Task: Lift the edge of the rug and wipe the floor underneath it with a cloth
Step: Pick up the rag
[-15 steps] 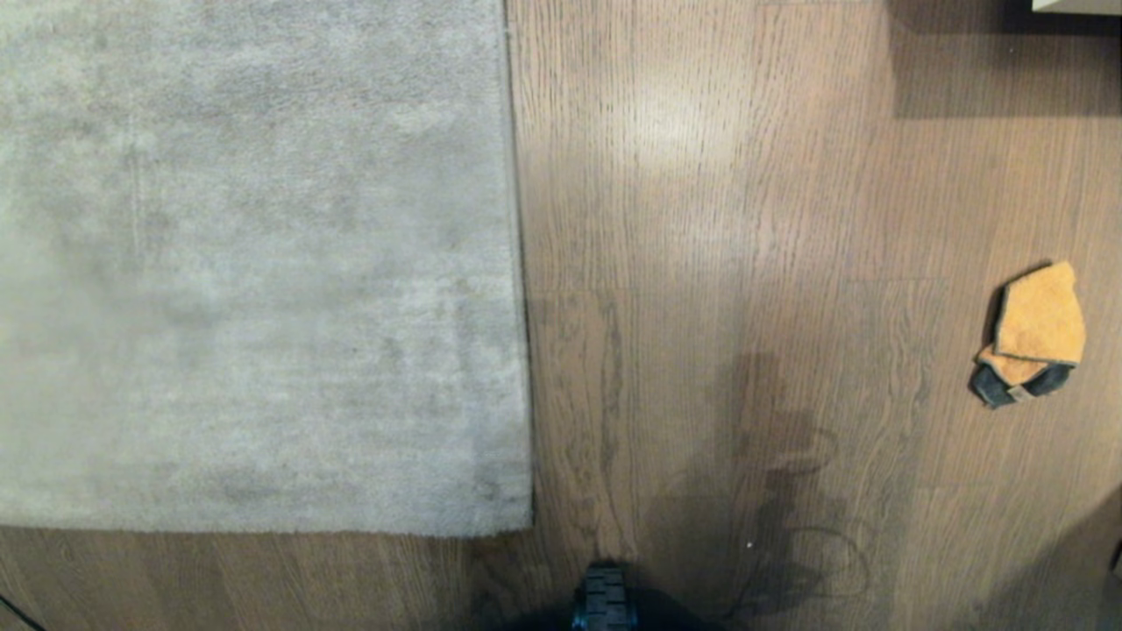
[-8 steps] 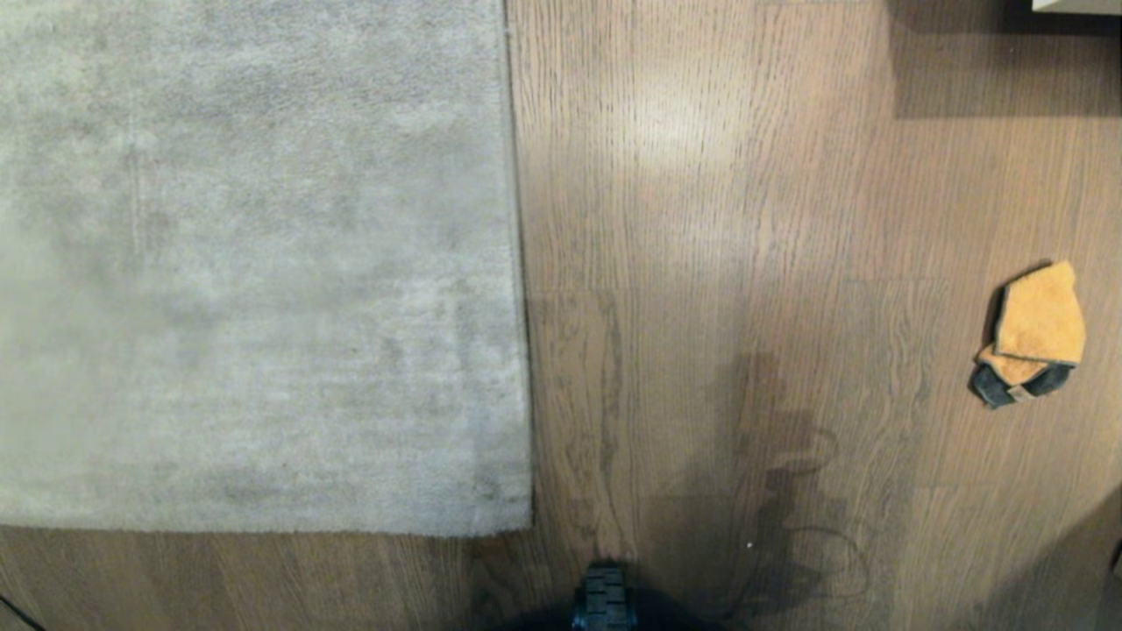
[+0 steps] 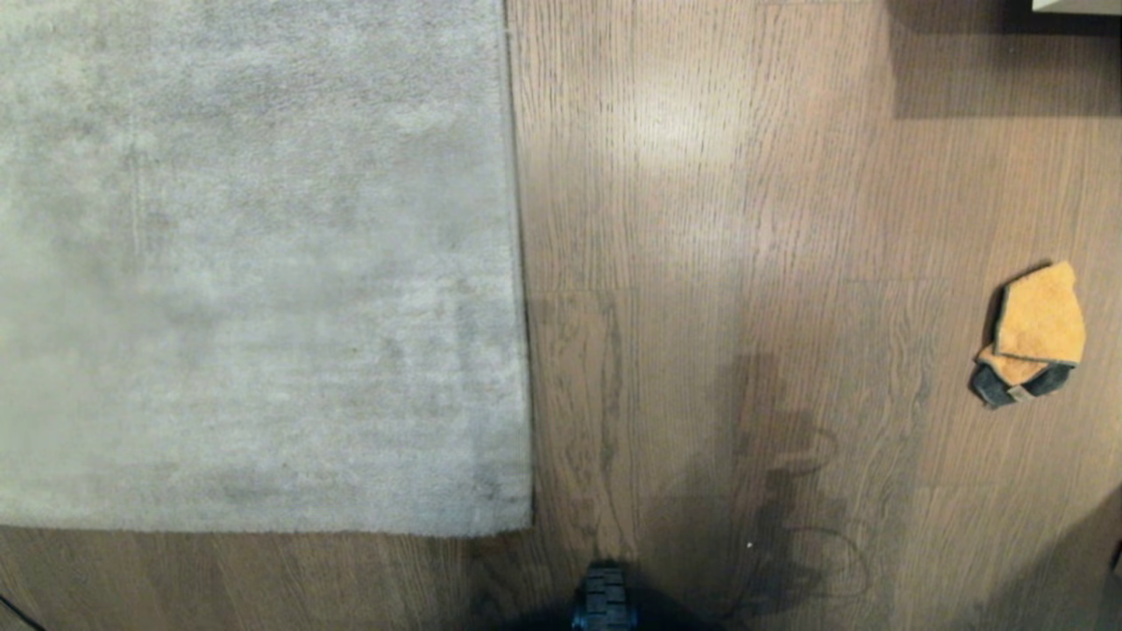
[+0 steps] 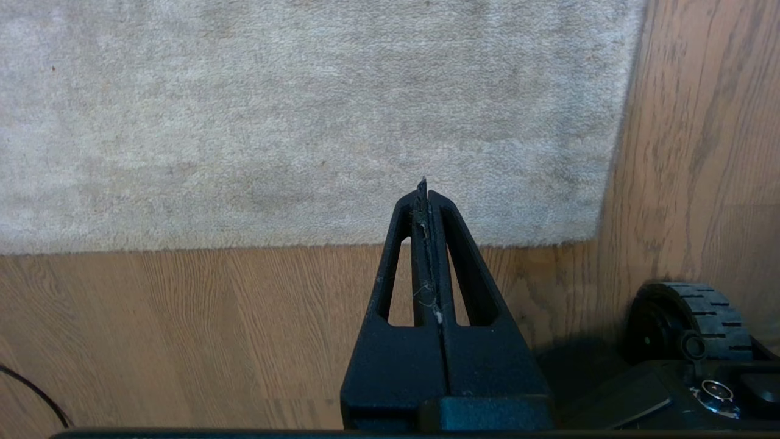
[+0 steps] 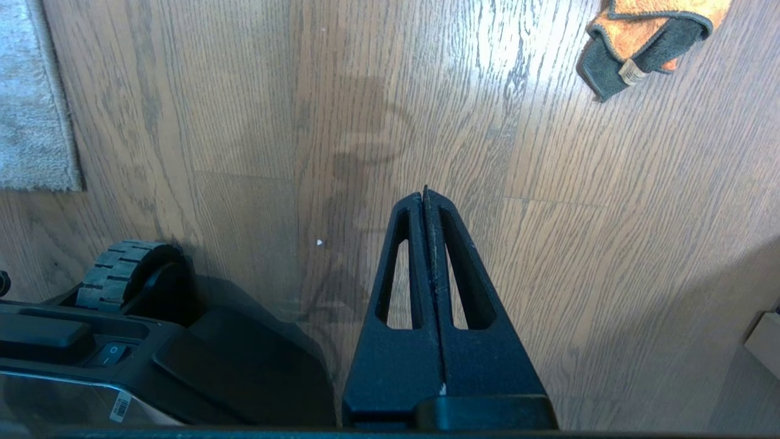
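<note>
A large grey-beige rug lies flat on the left of the head view; its rug edge (image 3: 519, 263) runs straight down to a near corner (image 3: 526, 524). Brown wood-grain floor (image 3: 701, 263) fills the right side. The orange-yellow cloth (image 3: 1039, 329) with a dark grey part lies crumpled on the floor at the far right. Neither arm shows in the head view. My left gripper (image 4: 423, 186) hangs shut and empty above the rug edge (image 4: 304, 244). My right gripper (image 5: 425, 194) is shut and empty over bare floor, well short of the cloth (image 5: 652, 30).
My black base with a treaded wheel (image 3: 603, 600) shows at the near edge, also as the wheel (image 4: 694, 317) and the wheel (image 5: 125, 274). A pale furniture corner (image 3: 1074, 5) casts a dark shadow at the far right. A pale box corner (image 5: 765, 341) sits near the right arm.
</note>
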Robot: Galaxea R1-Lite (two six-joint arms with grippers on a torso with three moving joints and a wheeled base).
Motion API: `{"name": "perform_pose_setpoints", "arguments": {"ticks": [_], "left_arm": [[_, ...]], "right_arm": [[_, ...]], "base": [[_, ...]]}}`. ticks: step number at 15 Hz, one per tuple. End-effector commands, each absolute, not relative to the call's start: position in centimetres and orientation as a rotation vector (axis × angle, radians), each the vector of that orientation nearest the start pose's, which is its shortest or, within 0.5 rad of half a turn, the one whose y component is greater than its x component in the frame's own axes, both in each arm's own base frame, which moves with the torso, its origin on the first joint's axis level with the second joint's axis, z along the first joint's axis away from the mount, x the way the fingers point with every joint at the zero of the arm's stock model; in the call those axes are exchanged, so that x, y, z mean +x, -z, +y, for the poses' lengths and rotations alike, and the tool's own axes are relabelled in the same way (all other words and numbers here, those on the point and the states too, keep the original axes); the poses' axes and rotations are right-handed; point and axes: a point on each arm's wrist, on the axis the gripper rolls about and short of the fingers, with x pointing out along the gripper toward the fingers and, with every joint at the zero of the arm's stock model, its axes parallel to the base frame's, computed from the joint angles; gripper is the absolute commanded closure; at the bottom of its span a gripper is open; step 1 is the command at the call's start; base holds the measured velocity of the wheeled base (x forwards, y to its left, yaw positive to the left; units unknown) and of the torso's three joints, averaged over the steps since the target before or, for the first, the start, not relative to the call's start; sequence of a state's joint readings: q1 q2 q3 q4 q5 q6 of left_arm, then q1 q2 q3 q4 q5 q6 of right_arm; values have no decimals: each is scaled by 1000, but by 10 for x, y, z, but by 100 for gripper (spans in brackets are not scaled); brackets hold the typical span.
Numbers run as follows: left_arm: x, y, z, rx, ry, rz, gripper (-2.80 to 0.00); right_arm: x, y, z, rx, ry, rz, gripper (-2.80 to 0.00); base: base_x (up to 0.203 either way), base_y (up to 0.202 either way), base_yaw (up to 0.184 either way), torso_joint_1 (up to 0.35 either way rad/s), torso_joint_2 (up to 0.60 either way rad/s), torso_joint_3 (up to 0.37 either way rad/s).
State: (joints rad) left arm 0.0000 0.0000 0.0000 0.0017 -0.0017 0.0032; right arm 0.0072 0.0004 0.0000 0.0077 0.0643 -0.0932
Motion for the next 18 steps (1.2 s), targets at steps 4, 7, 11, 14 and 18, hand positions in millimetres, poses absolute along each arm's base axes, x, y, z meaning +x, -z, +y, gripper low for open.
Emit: {"name": "perform_pose_setpoints", "arguments": {"ticks": [4,7,11,14,18], "left_arm": [[-23,-75,0,5,2,2,0],[-23,-75,0,5,2,2,0],[-23,-75,0,6,2,2,0],[-23,-75,0,8,2,2,0],[-23,-75,0,6,2,2,0]], "right_arm": [[-23,-75,1,-94,-74,4,0],[-23,-75,1,-93,-74,4,0],[-23,-75,1,-94,-74,4,0],[-23,-75,1,-94,-73,4,0],[-23,-75,1,-94,-74,4,0]], "base": [[0,0,0,0,0,0],[0,0,0,0,0,0],[0,0,0,0,0,0],[0,0,0,0,0,0],[0,0,0,0,0,0]]}}
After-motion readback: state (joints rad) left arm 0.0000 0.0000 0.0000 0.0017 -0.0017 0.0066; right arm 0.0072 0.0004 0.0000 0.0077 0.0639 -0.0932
